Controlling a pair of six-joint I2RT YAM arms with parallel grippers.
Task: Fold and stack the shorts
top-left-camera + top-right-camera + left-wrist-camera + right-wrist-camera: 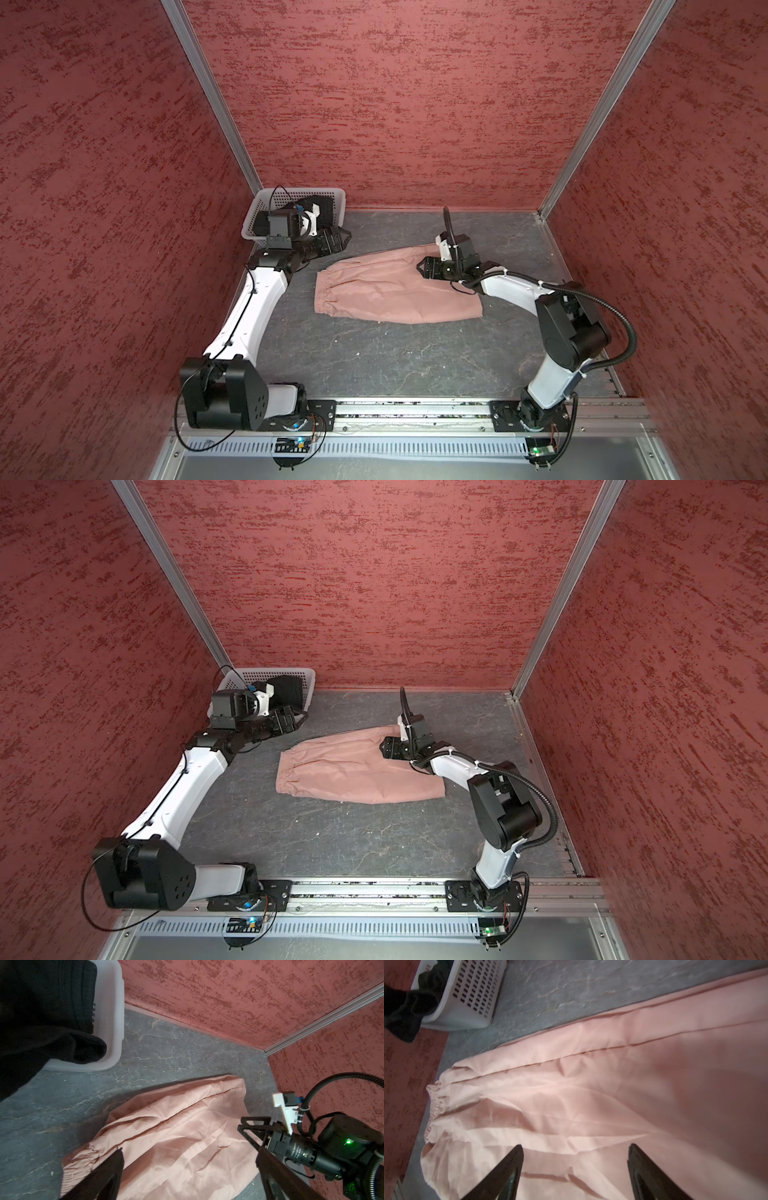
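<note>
A white perforated plastic basket (309, 193) (291, 671) stands on the grey, marble-veined surface (374, 353), tucked into the far corner where two red textured walls (395, 104) meet at an aluminium post (212, 95). Well apart from the basket, a metal rail (415, 409) runs along the surface's near edge.

No words, brands or numbers can be read anywhere; faint pale print on the black box-shaped wrist camera mount (277, 240) is too small.
</note>
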